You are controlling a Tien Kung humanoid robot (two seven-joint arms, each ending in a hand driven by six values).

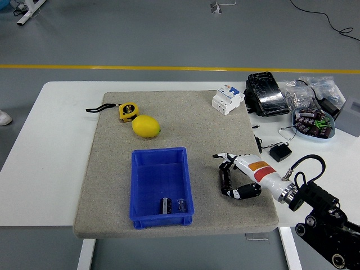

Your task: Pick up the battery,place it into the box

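A black cylindrical battery (224,181) lies on the grey mat (185,124) just right of the blue box (140,185). My right hand (232,175) reaches in from the lower right and is curled around the battery: its fingers (225,162) are at the far end and its thumb is at the near end. The battery still rests on the mat. Inside the box, near its front wall, lie another black battery (165,205) and a smaller pale one (180,204). My left arm is out of view.
On the mat are a yellow tape measure (127,111), a lemon (146,126) and a white circuit breaker (227,99). On the right of the table are a black pouch (263,93), a bowl of parts (314,124), plastic bags (309,90) and a black adapter (279,152).
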